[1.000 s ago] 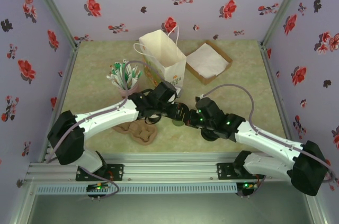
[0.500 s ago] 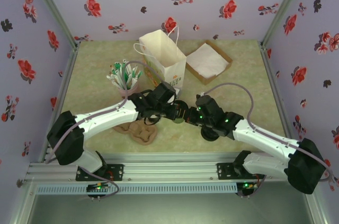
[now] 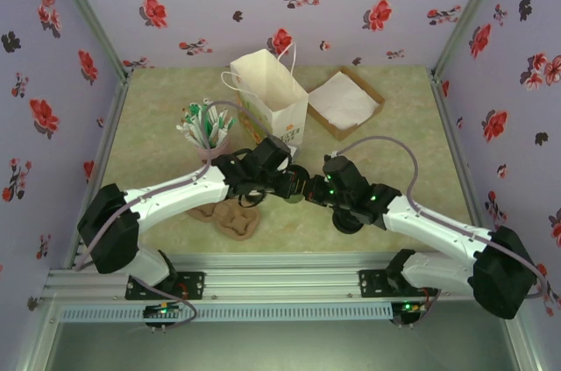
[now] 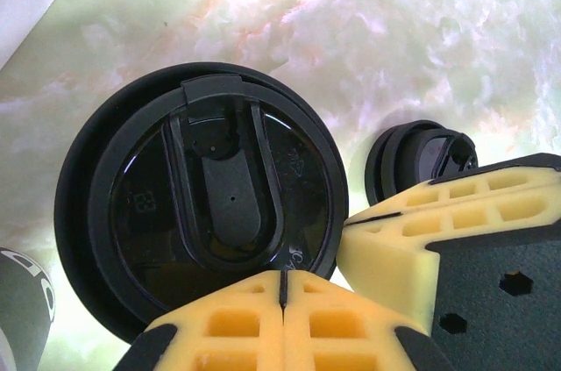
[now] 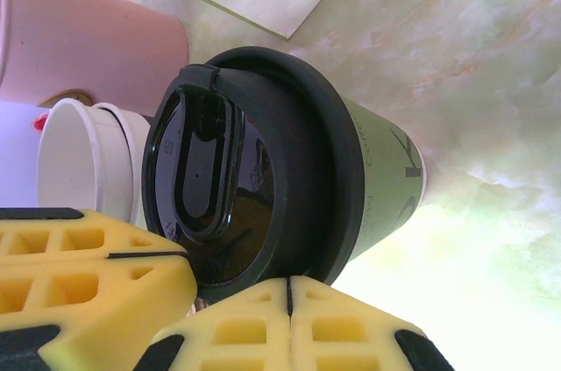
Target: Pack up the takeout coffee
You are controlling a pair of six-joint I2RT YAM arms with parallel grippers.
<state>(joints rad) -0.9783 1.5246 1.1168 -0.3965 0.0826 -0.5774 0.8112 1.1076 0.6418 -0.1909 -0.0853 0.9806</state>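
Black-lidded takeout coffee (image 4: 210, 204), left tool (image 4: 285, 288), right tool (image 5: 289, 292) both shut, perhaps nearer.

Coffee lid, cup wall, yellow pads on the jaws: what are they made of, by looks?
Lid: glossy black moulded plastic, going by reflections and crisp ribs. Cup wall: matte olive with print, probably coated paper. Pads: matte yellow with a grid of cells; rubber or printed plastic, cannot tell which.
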